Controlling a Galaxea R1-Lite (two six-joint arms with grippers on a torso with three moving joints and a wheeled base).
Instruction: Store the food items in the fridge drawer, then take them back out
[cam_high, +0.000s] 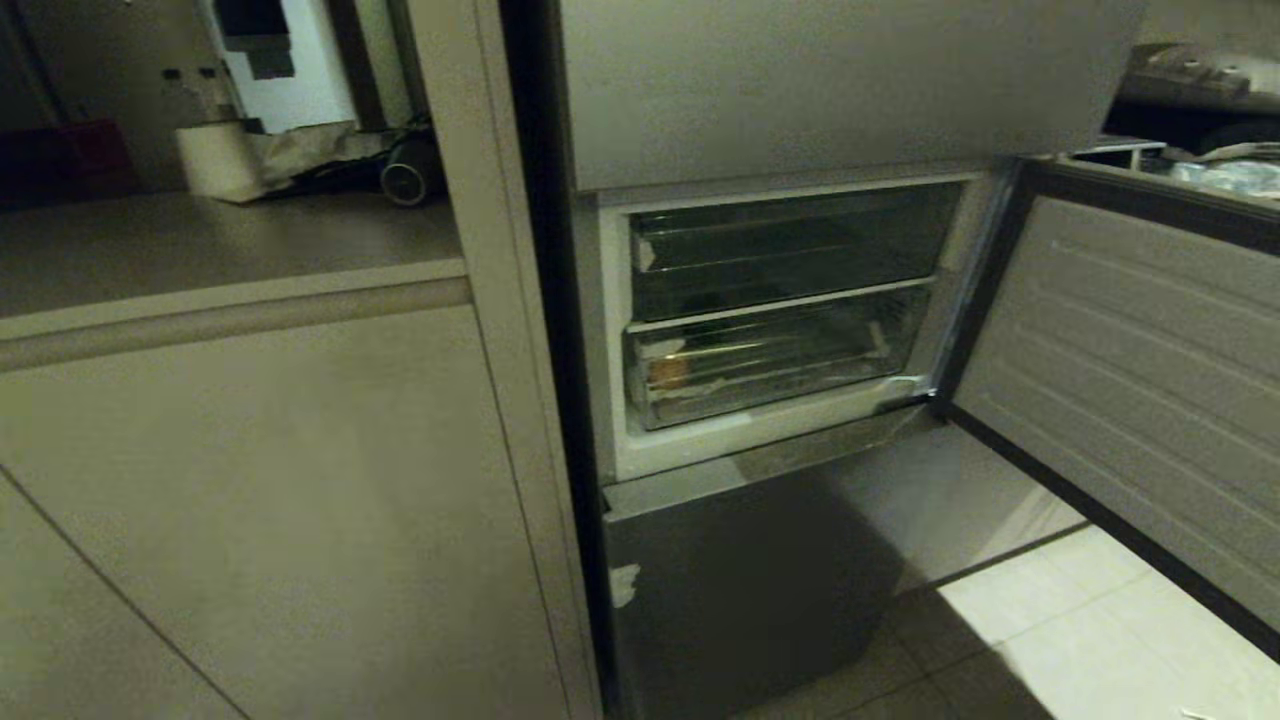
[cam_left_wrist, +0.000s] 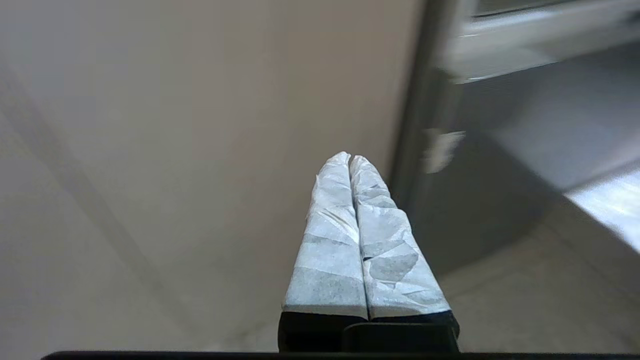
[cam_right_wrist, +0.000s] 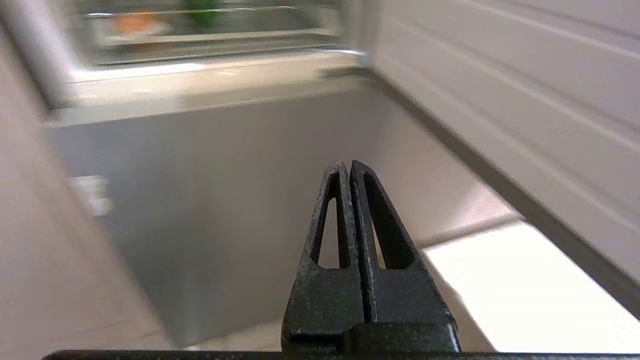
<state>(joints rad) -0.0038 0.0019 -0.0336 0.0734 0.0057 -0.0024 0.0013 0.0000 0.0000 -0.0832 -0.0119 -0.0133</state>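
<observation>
The fridge's middle compartment stands open in the head view. Its lower clear fridge drawer (cam_high: 770, 375) is pushed in, with whitish tape scraps on its front lip. A small round orange-tan food item (cam_high: 668, 372) lies inside at the drawer's left end; it shows as an orange blur (cam_right_wrist: 134, 23) in the right wrist view. Neither arm shows in the head view. My left gripper (cam_left_wrist: 351, 157), fingers wrapped in white tape, is shut and empty, low before the beige cabinet panel. My right gripper (cam_right_wrist: 347, 165), bare black, is shut and empty, low before the grey bottom door.
A darker clear bin (cam_high: 790, 245) sits above the drawer. The compartment's door (cam_high: 1130, 370) hangs open to the right. The grey bottom door (cam_high: 740, 590) is closed below. A beige counter and cabinet (cam_high: 240, 420) stand to the left, with a paper roll (cam_high: 215, 160) on top.
</observation>
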